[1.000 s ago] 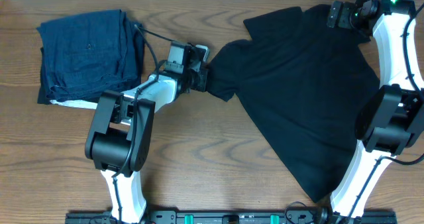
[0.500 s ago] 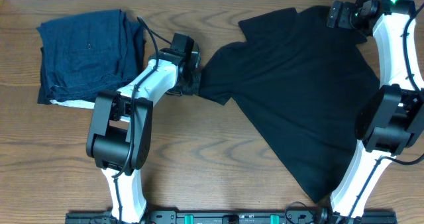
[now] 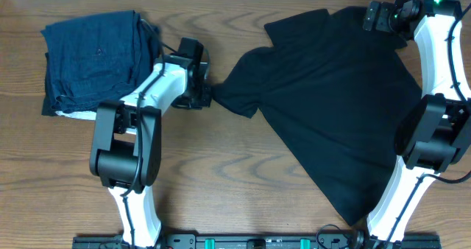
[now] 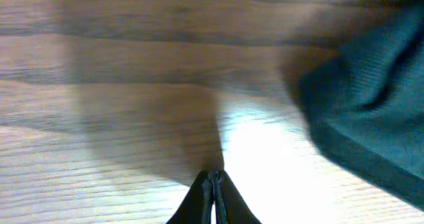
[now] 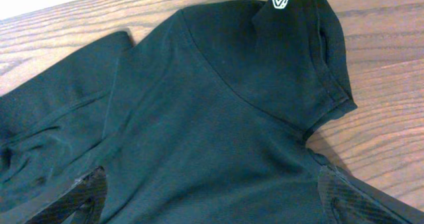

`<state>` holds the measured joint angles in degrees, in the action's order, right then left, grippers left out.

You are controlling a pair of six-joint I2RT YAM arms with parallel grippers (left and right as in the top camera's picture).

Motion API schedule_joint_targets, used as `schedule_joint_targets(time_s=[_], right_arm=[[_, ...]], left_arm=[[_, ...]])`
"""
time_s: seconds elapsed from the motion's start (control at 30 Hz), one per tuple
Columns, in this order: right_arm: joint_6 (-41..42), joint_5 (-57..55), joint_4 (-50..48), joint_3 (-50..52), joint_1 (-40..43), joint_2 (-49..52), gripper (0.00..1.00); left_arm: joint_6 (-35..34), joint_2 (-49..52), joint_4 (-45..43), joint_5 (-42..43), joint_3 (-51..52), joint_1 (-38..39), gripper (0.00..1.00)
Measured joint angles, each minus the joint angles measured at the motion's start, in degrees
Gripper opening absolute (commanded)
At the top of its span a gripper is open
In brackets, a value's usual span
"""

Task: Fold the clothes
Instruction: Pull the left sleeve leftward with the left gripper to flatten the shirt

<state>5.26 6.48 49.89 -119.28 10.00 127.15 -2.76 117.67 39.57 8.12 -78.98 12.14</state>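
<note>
A black shirt (image 3: 338,94) lies spread flat on the right half of the wooden table, with its collar and small white logo (image 5: 279,1) at the far edge. One sleeve (image 3: 232,98) is drawn to a point toward the left. My left gripper (image 3: 202,96) is just left of that sleeve tip. In the left wrist view its jaws (image 4: 213,177) are shut with nothing between them, and the sleeve edge (image 4: 371,118) lies apart to the right. My right gripper (image 5: 212,207) is open over the shirt just below the collar, also seen in the overhead view (image 3: 383,17).
A folded dark blue garment (image 3: 99,61) lies at the far left with a white piece (image 3: 81,116) showing under its near edge. Bare wooden table (image 3: 243,183) shows in front of both.
My left gripper has moved left, toward the blue garment. The sleeve was pulled left and stretched to a point. The right arm has not moved.
</note>
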Motion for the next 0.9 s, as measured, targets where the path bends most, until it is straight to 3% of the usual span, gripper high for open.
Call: schedule_joint_targets(time_s=[0.27,0.53,0.9], right_arm=[[0.0,0.0,0.0,0.0,0.0,0.0,0.99],[0.0,0.0,0.0,0.0,0.0,0.0,0.99],[0.0,0.0,0.0,0.0,0.0,0.0,0.99]], left_arm=[[1.6,-1.6,0.4,2.1,-0.2,-0.7,0.09],[5.1,-4.4,-3.4,8.6,-2.2,3.9,0.11],[5.8,1.4,-8.7,10.0,-2.3,5.8,0.11]])
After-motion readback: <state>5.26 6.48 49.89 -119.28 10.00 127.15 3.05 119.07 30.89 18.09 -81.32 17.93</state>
